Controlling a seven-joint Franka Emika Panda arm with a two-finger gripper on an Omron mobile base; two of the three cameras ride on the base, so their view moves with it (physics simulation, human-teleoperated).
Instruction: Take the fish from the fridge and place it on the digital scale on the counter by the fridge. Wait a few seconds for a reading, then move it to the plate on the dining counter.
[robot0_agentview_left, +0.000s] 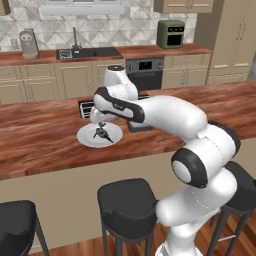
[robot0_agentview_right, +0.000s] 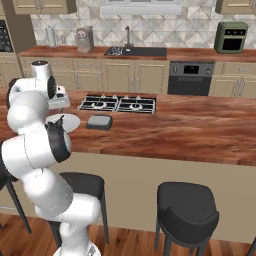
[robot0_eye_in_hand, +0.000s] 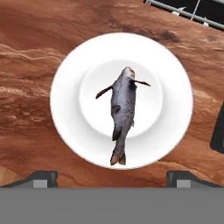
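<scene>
A small dark grey fish (robot0_eye_in_hand: 122, 111) lies along the middle of the round white plate (robot0_eye_in_hand: 65, 100) on the reddish-brown wood dining counter (robot0_eye_in_hand: 30, 57). Directly above it hangs my gripper (robot0_eye_in_hand: 113, 178), open, its fingertips (robot0_eye_in_hand: 43, 177) spread wide past the plate's lower rim and holding nothing. In the left base view the fish (robot0_agentview_left: 103, 133) rests on the plate (robot0_agentview_left: 85, 136) just under my hand. The digital scale (robot0_agentview_right: 99, 122), a flat dark grey block, sits bare on the counter to the right of the plate (robot0_agentview_right: 74, 120). The fridge is out of view.
A black gas cooktop (robot0_agentview_right: 118, 104) lies behind the scale. Black stools (robot0_agentview_left: 127, 200) (robot0_agentview_right: 187, 205) stand along the counter's near edge. The wall worktop beyond carries a sink (robot0_agentview_right: 135, 51) and a green toaster oven (robot0_agentview_right: 231, 37). Bare wood (robot0_agentview_right: 200, 125) stretches to the right.
</scene>
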